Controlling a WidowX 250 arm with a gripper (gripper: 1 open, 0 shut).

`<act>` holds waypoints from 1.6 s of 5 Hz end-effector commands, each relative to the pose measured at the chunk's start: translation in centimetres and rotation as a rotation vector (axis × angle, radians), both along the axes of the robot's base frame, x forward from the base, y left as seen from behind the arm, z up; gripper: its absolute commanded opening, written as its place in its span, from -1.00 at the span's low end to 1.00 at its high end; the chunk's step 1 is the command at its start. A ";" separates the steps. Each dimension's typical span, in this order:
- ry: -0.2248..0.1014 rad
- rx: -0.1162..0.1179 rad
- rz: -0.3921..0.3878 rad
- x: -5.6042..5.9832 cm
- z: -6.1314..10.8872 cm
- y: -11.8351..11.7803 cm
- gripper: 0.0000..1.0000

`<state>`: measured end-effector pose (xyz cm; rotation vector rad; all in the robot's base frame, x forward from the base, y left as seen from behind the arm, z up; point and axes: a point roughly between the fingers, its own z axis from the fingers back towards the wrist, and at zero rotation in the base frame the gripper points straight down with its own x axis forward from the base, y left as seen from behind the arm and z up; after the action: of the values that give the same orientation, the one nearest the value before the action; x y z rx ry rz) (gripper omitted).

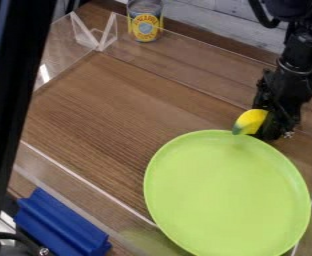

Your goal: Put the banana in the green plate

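Note:
The small yellow banana (252,122) sits at the far rim of the large lime-green plate (226,200), on the wooden table at the right. My black gripper (268,120) comes down from the upper right, and its fingers are shut on the banana, covering the banana's right side. The banana is low, at the plate's edge. I cannot tell whether it touches the rim or the table.
A yellow can (145,22) and a clear plastic stand (92,32) are at the back. A blue block (59,228) lies at the bottom left. A dark post (5,120) crosses the left foreground. Bare wooden table (132,110) stretches left of the gripper.

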<state>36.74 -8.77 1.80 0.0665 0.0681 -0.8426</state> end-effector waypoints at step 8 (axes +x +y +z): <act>-0.036 -0.002 -0.036 -1.6 3.8 0.8 -1.00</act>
<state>34.46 -7.67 2.41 0.0649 0.1213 -0.8787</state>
